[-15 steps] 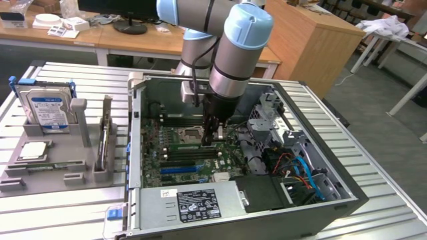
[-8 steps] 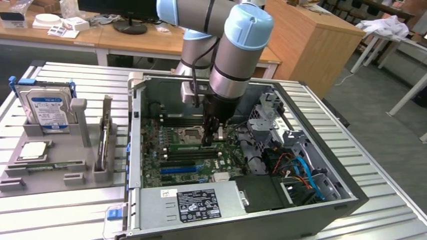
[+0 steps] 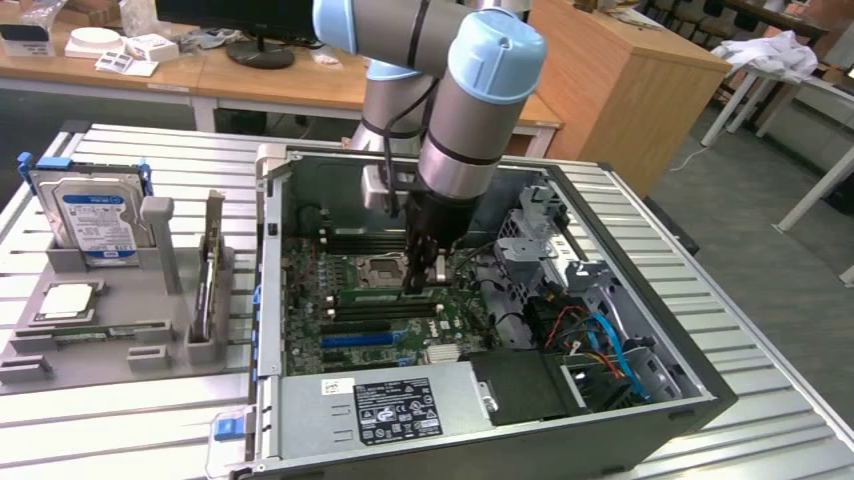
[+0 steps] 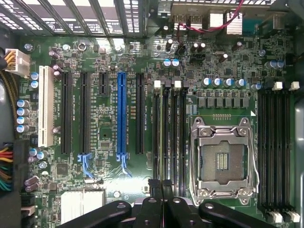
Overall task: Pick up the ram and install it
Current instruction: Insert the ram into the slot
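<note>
Slatted metal table (image 3: 134,430), open PC case (image 3: 667,420). Gripper (image 3: 427,283) closed, clasping ram (image 3: 384,295), apparently slotted into motherboard (image 4: 104,61); full seating unconfirmed.

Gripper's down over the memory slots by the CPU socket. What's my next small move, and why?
Probably ease straight down a little without opening. The gripper is shut on what looks like the ram, held lengthwise along the memory slots beside the empty CPU socket. I can't tell whether it is fully seated, so a short, gentle press seems safest.
</note>
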